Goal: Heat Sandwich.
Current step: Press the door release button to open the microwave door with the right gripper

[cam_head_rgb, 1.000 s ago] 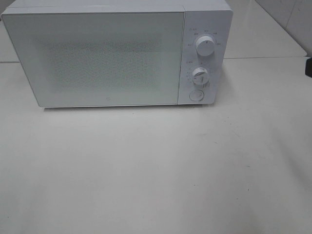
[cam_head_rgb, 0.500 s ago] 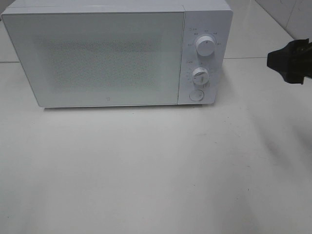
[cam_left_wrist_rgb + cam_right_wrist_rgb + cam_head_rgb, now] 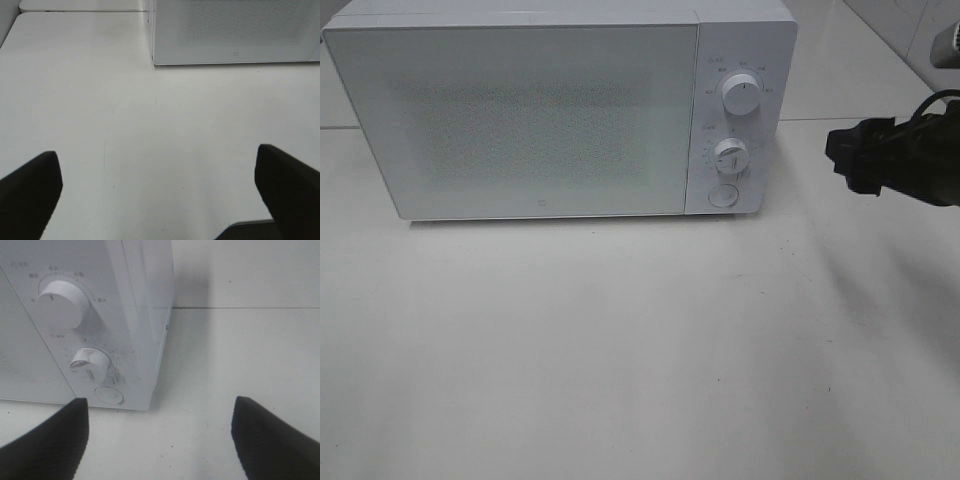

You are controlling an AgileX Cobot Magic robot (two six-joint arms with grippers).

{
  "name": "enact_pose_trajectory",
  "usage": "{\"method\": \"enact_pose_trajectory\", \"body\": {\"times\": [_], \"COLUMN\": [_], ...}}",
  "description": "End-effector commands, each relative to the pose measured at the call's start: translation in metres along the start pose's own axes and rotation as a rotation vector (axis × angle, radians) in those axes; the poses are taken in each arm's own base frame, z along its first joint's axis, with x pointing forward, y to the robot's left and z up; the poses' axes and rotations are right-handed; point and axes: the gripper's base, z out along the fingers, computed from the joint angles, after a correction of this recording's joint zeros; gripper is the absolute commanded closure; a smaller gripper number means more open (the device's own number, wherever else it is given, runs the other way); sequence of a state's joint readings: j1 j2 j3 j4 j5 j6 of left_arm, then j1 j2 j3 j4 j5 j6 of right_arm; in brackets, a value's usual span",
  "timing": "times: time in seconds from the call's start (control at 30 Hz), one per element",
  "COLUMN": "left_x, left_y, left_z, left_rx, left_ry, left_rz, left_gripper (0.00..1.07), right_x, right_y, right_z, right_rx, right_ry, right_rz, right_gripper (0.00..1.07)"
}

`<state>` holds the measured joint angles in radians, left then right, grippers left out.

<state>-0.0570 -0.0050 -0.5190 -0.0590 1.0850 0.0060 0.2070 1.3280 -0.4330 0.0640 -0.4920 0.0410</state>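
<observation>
Sandwich is out of my sight in every view (the microwave (image 3: 560, 110) door is shut). From the high camera, my right gripper (image 3: 842, 158) has come further in from the right edge than half a second ago. It now hangs over the table (image 3: 620, 350), near the control panel. On the left wrist, the left gripper (image 3: 160, 197) stands spread wide, holding nothing. On the right wrist, the claw stands well apart and holds nothing, facing the lower knob (image 3: 90, 365) and round button (image 3: 109, 395).
</observation>
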Motion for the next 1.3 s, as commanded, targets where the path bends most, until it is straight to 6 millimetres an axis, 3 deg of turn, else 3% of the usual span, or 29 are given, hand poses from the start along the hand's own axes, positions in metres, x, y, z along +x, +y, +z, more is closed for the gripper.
{"method": "enact_pose_trajectory", "body": {"times": [0.03,0.77,1.07,1.3], "left_x": [0.001,0.001,0.001,0.001], "left_y": [0.000,0.000,0.000,0.000], "left_z": [-0.001,-0.001,-0.001,-0.001], "left_rx": [-0.001,-0.001,-0.001,-0.001], "left_ry": [-0.024,-0.024,-0.024,-0.024], "left_rz": [-0.007,-0.007,-0.007,-0.007], "left_gripper": [0.09,0.09,0.09,0.09], "right_x": [0.007,0.056,0.067,0.070], "right_y": [0.008,0.069,0.086,0.085], "right_z": [0.006,0.035,0.040,0.042], "right_rx": [-0.001,0.089,0.080,0.096], "right_ry": [-0.033,-0.114,-0.088,-0.067], "right_rz": [-0.039,-0.084,-0.090,-0.076], "right_gripper": [0.32,0.32,0.32,0.32]}}
